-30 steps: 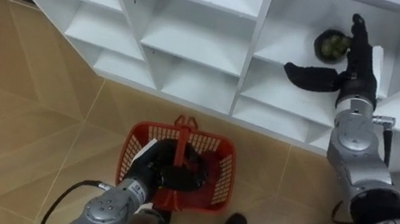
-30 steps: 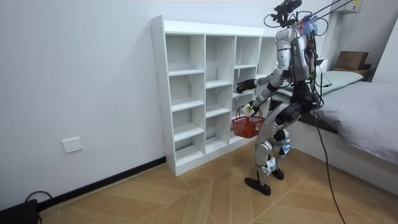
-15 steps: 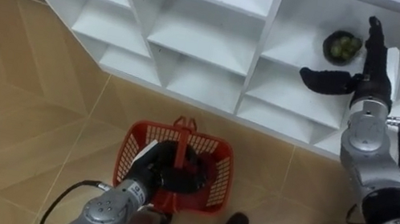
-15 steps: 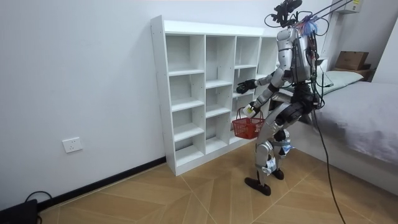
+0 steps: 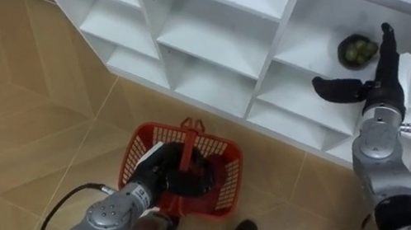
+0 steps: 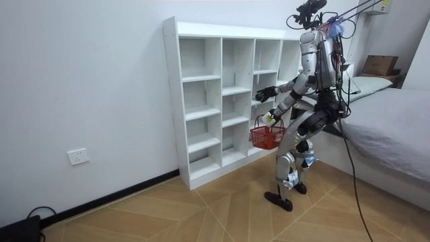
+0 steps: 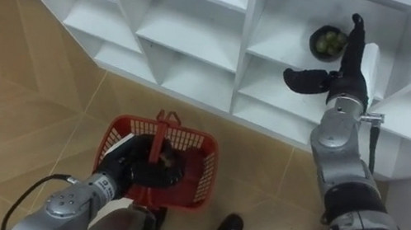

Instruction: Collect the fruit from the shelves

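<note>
The robot stands facing a white shelf unit [image 5: 217, 46] on a wood floor [image 5: 26, 85], with a bed [image 6: 396, 128] behind it in the room view. Its right hand [image 5: 381, 84] reaches into a compartment at waist height, fingers straight and thumb spread wide, holding nothing. The fruit [image 5: 357, 50], greenish lumps in a dark round bowl, sits toward the front of that compartment, just beside the fingertips on the thumb's side. Its kind is hard to make out, and it is unclear whether the fingers touch it. The compartment's upright wall stands close on the hand's outer side. Bare shelf board runs from the thumb tip to the divider on the other side. Well below, the left hand [image 5: 173, 170] is curled round the upright handle of a red basket [image 5: 222, 143]. The hand's dark fingers blend into the basket's shadowed inside, hiding any contents.
</note>
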You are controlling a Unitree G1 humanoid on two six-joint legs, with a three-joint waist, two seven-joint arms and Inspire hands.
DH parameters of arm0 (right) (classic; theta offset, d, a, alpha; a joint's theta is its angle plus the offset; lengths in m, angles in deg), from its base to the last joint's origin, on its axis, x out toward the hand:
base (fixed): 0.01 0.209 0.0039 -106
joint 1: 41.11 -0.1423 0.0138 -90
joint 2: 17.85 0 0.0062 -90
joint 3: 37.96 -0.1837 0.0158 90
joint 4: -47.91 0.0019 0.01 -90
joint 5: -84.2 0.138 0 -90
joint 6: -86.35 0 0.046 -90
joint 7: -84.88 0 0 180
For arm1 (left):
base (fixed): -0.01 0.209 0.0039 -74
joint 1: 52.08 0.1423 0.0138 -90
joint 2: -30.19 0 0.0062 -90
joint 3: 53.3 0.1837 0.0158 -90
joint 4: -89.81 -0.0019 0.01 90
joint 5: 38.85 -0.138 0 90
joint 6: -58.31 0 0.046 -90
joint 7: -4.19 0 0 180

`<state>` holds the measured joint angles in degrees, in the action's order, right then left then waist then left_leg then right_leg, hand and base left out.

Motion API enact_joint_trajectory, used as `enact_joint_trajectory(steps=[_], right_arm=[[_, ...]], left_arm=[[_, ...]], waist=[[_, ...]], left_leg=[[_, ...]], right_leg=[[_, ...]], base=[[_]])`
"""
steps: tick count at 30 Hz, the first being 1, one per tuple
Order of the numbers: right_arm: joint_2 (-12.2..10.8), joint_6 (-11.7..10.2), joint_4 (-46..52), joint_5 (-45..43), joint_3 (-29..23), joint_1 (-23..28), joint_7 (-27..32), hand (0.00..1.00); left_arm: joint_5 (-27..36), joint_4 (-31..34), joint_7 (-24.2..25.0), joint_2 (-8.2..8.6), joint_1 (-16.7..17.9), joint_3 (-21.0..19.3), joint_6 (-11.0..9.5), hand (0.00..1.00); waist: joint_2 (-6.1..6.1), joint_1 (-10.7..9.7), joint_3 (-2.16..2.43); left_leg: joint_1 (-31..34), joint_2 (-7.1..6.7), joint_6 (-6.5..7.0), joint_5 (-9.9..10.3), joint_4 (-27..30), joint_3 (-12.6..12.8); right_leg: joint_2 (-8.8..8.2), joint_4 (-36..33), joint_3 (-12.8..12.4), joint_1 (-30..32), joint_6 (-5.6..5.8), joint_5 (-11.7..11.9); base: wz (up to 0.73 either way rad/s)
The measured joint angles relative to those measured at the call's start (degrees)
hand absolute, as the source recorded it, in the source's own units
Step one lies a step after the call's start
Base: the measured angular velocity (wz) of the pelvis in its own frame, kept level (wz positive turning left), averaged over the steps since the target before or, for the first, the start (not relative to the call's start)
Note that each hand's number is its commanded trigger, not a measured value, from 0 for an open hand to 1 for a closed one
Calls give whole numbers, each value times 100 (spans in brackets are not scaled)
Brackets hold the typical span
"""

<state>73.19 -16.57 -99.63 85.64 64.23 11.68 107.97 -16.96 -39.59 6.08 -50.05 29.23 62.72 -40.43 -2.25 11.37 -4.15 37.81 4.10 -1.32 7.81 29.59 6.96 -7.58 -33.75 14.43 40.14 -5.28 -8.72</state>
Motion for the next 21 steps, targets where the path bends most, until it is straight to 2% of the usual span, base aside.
enact_joint_trajectory(steps=[7,8,9,10,21], right_arm=[[0,53,0,-1,0,-42,1,0],[0,55,0,-1,0,-58,1,33],[0,56,0,-1,0,-69,1,83],[0,56,0,-1,0,-95,1,100],[0,88,0,-28,5,-214,6,100]], left_arm=[[2,0,46,-9,18,-6,0,100],[2,0,85,-16,19,-7,0,100],[2,0,104,-19,19,-6,0,100],[1,0,112,-20,19,-6,0,100],[1,0,140,-27,35,-6,1,100]], waist=[[-19,2,0],[-21,2,0],[-21,2,0],[-22,1,0],[-30,1,1]], left_leg=[[6,-1,0,-1,0,0],[6,-2,1,-1,0,0],[6,-3,2,-1,0,0],[6,-3,2,-1,0,0],[7,-5,2,-1,-2,-1]], right_leg=[[0,0,2,1,2,-1],[0,1,2,1,2,-1],[-1,1,1,1,3,0],[-1,1,2,1,3,1],[-1,7,5,0,3,2]], base=[[0],[0],[0],[0],[0]])
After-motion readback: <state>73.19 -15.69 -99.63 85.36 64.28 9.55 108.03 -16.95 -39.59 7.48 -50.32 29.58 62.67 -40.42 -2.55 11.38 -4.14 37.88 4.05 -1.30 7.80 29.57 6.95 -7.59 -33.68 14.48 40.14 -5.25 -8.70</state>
